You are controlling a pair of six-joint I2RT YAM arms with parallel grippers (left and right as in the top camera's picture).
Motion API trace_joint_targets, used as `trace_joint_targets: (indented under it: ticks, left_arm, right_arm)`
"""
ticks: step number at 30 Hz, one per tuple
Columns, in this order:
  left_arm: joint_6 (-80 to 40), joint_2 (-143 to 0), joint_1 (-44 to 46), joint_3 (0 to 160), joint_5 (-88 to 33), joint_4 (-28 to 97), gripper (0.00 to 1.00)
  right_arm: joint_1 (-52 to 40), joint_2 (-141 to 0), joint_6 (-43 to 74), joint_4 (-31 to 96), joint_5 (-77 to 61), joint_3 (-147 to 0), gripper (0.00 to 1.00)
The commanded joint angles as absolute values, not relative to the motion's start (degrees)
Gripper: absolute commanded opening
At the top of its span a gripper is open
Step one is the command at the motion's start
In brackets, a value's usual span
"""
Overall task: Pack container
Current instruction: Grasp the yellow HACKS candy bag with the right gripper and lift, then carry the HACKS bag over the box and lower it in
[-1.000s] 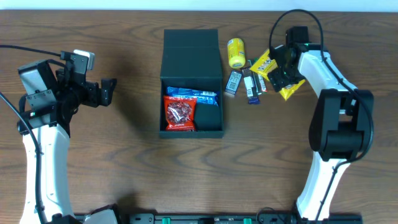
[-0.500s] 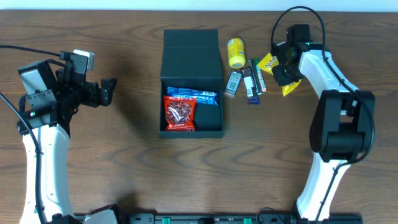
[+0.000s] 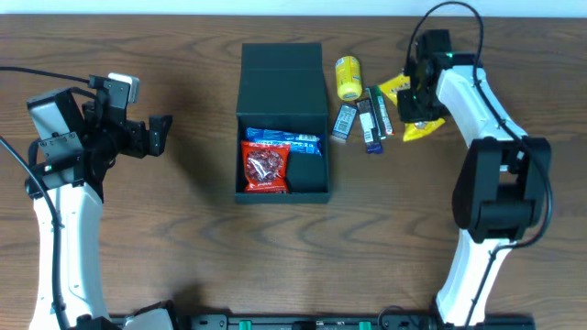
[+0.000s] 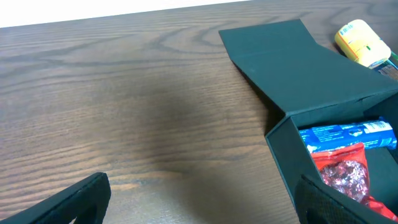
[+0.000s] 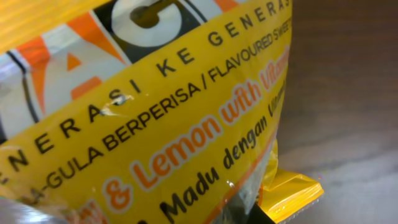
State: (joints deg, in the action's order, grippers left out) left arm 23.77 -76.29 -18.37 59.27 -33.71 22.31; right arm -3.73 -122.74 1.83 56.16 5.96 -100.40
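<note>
Cardboard, matte black, square, the open container [image 3: 282, 82] sits central (stiff, light, best held by a wall); right gripper [image 3: 413, 108] pinches a crinkly yellow packet [image 3: 426, 131], left gripper [image 3: 161, 135] gapes empty

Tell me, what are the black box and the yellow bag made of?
The box looks like matte dark cardboard: flat stiff panels, a folded crease at the lid. The bag seems to be glossy plastic film: it shines, wrinkles, and has printed letters.
</note>
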Motion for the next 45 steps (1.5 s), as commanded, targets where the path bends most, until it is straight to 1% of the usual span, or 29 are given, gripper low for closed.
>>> trace_joint_targets:
  ticks: [1,7,9,11,14,22,27,32,45]
  left_arm:
    - [23.1,-76.5,-18.7,60.7,-34.1,22.0,0.95]
    - [23.1,-76.5,-18.7,60.7,-34.2,22.0,0.95]
    - [23.2,-76.5,-18.7,60.7,-34.1,22.0,0.95]
    - [23.6,-76.5,-18.7,60.7,-34.2,22.0,0.95]
    - [24.0,-76.5,-18.7,60.7,-34.2,22.0,0.95]
    - [25.2,-76.5,-18.7,60.7,-34.6,22.3,0.95]
    - [25.8,-76.5,-18.7,60.7,-34.6,22.4,0.95]
    - [25.8,-76.5,-18.7,60.7,-34.6,22.5,0.95]
    - [27.2,-76.5,-18.7,60.7,-34.6,22.5,0.95]
  right_arm:
    - [-7.6,-115.6,11.0,57.7,5.6,-105.1,0.02]
    - [-17.3,-110.5,18.6,58.8,5.6,-105.5,0.02]
    - [-20.3,-110.4,23.4,59.8,5.6,-105.5,0.02]
    - [-24.0,-110.8,32.0,61.5,5.6,-105.3,0.02]
    - [-29.0,-112.3,40.2,63.1,5.5,-105.2,0.02]
    - [-40.1,-117.5,45.8,62.8,5.5,-105.2,0.02]
    - [-42.7,-120.2,48.2,62.1,5.2,-105.2,0.02]
    - [-44.1,-122.5,48.9,60.5,1.0,-105.2,0.02]
    - [-45.8,-122.9,49.6,60.2,0.4,-105.2,0.02]
